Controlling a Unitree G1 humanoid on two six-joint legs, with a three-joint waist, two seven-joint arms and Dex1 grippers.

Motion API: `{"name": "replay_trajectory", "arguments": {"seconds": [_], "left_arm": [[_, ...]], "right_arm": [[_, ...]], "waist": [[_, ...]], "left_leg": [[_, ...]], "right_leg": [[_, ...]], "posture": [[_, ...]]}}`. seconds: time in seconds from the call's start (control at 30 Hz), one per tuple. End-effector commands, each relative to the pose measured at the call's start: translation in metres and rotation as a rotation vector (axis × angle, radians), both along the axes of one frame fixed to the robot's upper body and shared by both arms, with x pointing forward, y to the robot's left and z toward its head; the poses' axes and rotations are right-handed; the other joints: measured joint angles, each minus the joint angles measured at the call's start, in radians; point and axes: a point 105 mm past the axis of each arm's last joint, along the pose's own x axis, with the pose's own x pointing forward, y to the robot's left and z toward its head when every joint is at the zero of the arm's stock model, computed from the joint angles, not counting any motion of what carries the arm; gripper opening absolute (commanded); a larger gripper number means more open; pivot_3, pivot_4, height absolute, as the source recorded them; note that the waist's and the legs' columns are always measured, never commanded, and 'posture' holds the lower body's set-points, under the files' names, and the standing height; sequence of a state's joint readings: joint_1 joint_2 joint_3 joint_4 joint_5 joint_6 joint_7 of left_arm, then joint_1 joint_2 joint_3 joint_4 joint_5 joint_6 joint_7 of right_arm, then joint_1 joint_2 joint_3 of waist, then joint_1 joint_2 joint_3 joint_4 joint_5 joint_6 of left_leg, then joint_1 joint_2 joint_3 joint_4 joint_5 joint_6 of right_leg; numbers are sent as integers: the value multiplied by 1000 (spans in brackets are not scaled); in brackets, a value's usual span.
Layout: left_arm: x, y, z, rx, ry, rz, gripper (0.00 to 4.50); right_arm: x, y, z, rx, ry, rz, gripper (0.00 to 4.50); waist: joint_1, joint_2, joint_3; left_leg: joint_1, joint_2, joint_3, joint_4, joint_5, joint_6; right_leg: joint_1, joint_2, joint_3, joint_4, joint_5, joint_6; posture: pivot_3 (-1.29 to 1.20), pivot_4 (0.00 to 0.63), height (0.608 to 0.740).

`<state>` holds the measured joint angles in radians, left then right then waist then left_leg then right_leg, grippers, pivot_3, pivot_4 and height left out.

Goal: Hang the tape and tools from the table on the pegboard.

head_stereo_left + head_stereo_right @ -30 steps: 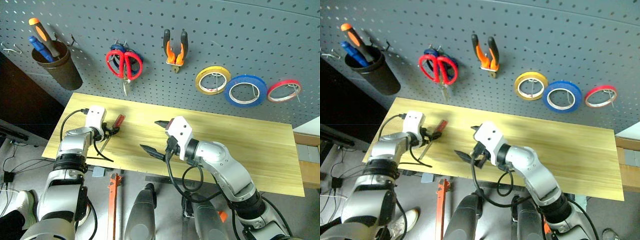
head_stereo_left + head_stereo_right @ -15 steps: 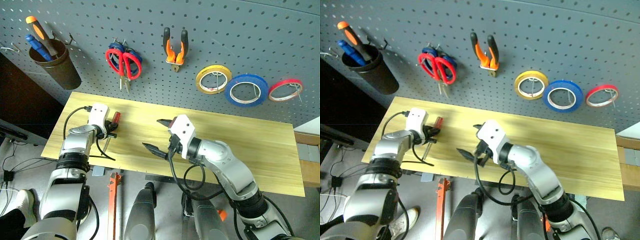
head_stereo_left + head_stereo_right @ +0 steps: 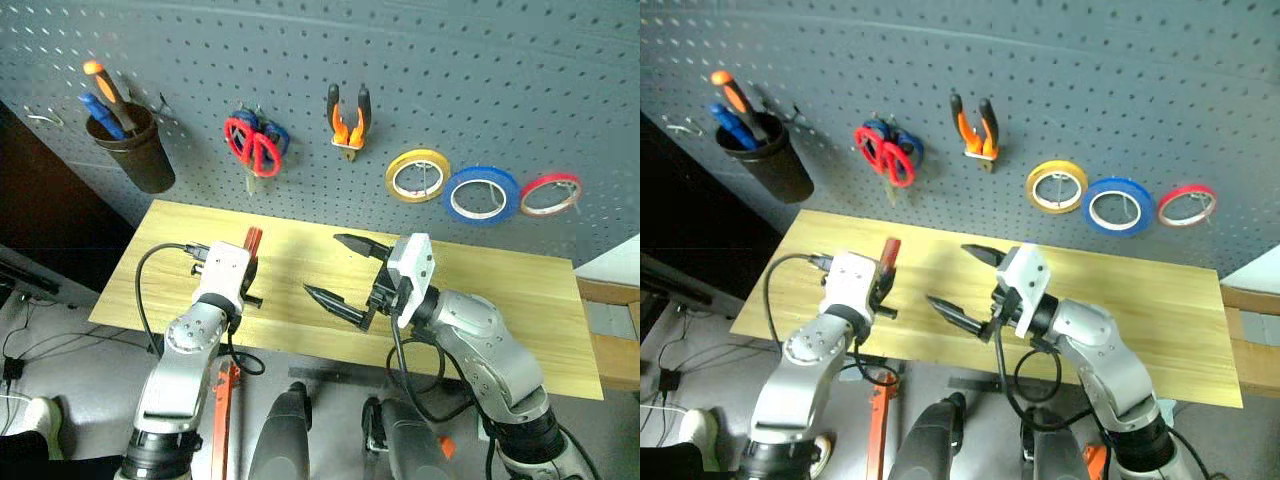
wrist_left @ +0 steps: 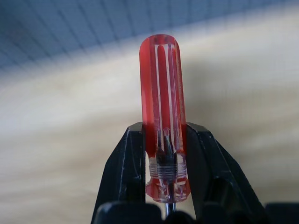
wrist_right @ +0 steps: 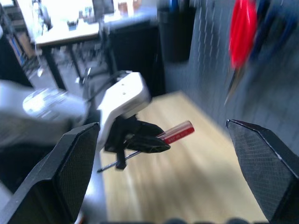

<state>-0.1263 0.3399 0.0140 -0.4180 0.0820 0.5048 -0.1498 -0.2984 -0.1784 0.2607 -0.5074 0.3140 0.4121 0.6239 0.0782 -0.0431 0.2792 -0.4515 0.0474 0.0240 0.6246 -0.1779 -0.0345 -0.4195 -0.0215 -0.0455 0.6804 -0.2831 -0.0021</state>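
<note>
The left claw [image 4: 164, 154] was clenched on the screwdriver [image 4: 163, 116], its two black fingers [image 4: 124, 172] pinching the translucent red handle low down, near the collar where the thin shaft began, so most of the handle stood free beyond the fingertips. In the head views the screwdriver [image 3: 250, 240] was held clear above the worktop [image 3: 520, 300], handle end toward the pegboard [image 3: 480, 80]. The right claw [image 3: 345, 270] hung over the worktop just beside it, released, jaws spread wide and holding nothing. On the pegboard the red-handled scissors [image 3: 252, 148], the pliers [image 3: 347, 118] and the blue tape [image 3: 482, 194] already hung on hooks, the tape between a yellow roll [image 3: 418, 175] and a red roll [image 3: 549, 194]; a dark cup [image 3: 135, 152] hung at the pegboard's left end with other tools standing in it. By my judgement the screwdriver was the last item left to put up. The main risk was the grip: a smooth round handle pinched at one end could pivot or slip between the fingers as the arm reached toward the pegboard, and a drop would send it rolling on the worktop. The trailing shaft could also catch on the cup rim or a hook and lever the tool out.
</note>
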Motion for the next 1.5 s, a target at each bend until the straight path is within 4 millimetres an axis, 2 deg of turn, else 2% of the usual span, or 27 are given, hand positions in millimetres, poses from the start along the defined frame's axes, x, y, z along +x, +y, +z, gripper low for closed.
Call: {"name": "replay_trajectory", "arguments": {"seconds": [0.03, 0.07, 0.13, 0.2, 0.27, 0.4, 0.47, 0.57, 0.67, 0.73, 0.9, 1.23, 1.5], "left_arm": [[-6, -1, 66, 69, -317, 44, 853], [-2, 4, 80, 83, -373, 71, 853], [3, 11, 94, 95, -424, 101, 853], [20, 26, 122, 113, -502, 143, 853], [37, 40, 160, 123, -594, 162, 853], [57, 49, 217, 158, -734, 153, 853], [63, 58, 237, 152, -778, 173, 853], [74, 71, 253, 133, -803, 207, 853], [82, 77, 254, 117, -798, 218, 853], [88, 85, 246, 90, -771, 235, 853], [101, 99, 203, 89, -666, 261, 853], [100, 123, 166, 18, -574, 329, 853], [83, 133, 143, -35, -526, 378, 3605]], "right_arm": [[-8, 12, 37, 173, -92, 56, 4500], [-7, 16, 47, 224, -103, 65, 4500], [-4, 20, 57, 270, -110, 68, 4500], [4, 25, 73, 314, -130, 59, 4500], [11, 32, 87, 330, -158, 50, 4500], [20, 37, 98, 342, -187, 28, 4500], [25, 38, 100, 346, -198, 12, 4500], [31, 37, 103, 351, -215, -19, 4500], [35, 33, 105, 352, -227, -48, 4500], [38, 30, 105, 348, -230, -70, 4500], [42, 26, 98, 330, -207, -93, 4500], [39, 25, 87, 296, -159, -97, 4500], [42, 21, 81, 271, -139, -101, 4500]], "waist": [[1, 1, -25], [1, 0, -36], [1, 0, -52], [1, 0, -66], [2, -2, -69], [3, -7, -76], [3, -7, -78], [1, -7, -78], [-2, -7, -78], [-4, -7, -78], [-8, -7, -78], [-16, -5, -72], [-22, -4, -64]], "left_leg": [[0, 0, 0, 0, 0, 0], [1, 0, 1, 0, 1, 0], [1, 1, 1, 0, 1, 4], [4, 0, 2, 0, 2, 5], [8, 0, 1, 0, 2, 7], [11, 0, 1, 0, 4, 8], [11, -1, 3, 0, 3, 9], [11, -2, 4, 0, 3, 9], [11, -1, 5, -1, 4, 6], [11, -1, 6, -1, 4, 6], [11, -1, 6, 0, 3, 9], [12, 0, 5, 0, 2, 10], [14, 1, 3, -1, 2, 11]], "right_leg": [[0, 1, -1, 0, 0, 0], [1, 1, -1, 0, 0, 0], [1, 3, -2, 0, 2, -1], [4, 3, -2, 0, 2, -1], [9, 3, -4, 0, 3, -1], [12, 6, -5, -2, 6, -3], [14, 2, -4, -1, 7, -4], [13, 1, -2, -1, 9, -6], [12, 2, -2, -1, 9, -6], [11, 2, -1, -1, 9, -6], [11, 2, -1, 0, 9, -6], [12, 2, 0, 0, 9, -6], [13, 2, 2, 1, 9, -6]], "posture": [[187, 102, 740], [188, 99, 740], [190, 97, 740], [189, 89, 740], [187, 91, 740], [179, 94, 740], [174, 100, 740], [163, 106, 740], [153, 116, 740], [154, 127, 740], [154, 150, 740], [175, 223, 740], [190, 238, 740]]}}
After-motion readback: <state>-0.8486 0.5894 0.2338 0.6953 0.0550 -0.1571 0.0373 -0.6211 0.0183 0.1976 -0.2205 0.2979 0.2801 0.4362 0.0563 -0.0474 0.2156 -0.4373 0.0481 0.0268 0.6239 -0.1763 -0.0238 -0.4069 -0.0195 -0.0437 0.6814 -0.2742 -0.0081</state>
